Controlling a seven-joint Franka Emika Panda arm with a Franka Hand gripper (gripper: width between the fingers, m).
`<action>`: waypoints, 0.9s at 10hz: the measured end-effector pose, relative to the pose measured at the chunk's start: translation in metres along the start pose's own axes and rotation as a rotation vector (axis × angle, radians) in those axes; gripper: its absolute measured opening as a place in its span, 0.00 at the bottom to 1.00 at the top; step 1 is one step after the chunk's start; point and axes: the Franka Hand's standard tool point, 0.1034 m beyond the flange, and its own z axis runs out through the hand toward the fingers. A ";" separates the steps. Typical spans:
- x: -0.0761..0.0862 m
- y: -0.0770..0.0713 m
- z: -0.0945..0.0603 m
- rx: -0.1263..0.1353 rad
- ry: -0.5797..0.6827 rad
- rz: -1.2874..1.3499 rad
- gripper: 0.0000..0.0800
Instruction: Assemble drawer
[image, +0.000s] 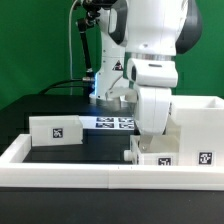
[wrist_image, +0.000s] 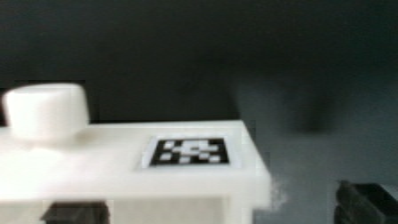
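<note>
A small white drawer tray (image: 56, 128) with a tag stands at the exterior view's left. A second white tray (image: 165, 155) with tags sits at the front right, beside the tall white shell (image: 202, 122). My gripper (image: 148, 138) hangs right over this second tray. In the wrist view the tray's white side (wrist_image: 134, 165) carries a tag (wrist_image: 191, 152) and a round white knob (wrist_image: 45, 110). My gripper (wrist_image: 217, 208) straddles the tray's edge. One dark finger (wrist_image: 71, 212) shows at its side and the other finger (wrist_image: 365, 200) stands apart from it, so the jaws look open.
The marker board (image: 112, 123) lies flat on the black table behind the trays. A long low white rail (image: 90, 172) edges the table's front. Black cables and a stand (image: 85, 60) rise at the back.
</note>
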 end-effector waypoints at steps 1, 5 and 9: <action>-0.001 0.003 -0.007 0.002 -0.004 0.001 0.81; -0.019 0.027 -0.024 0.015 -0.022 -0.013 0.81; -0.037 0.043 -0.011 0.030 -0.021 -0.045 0.81</action>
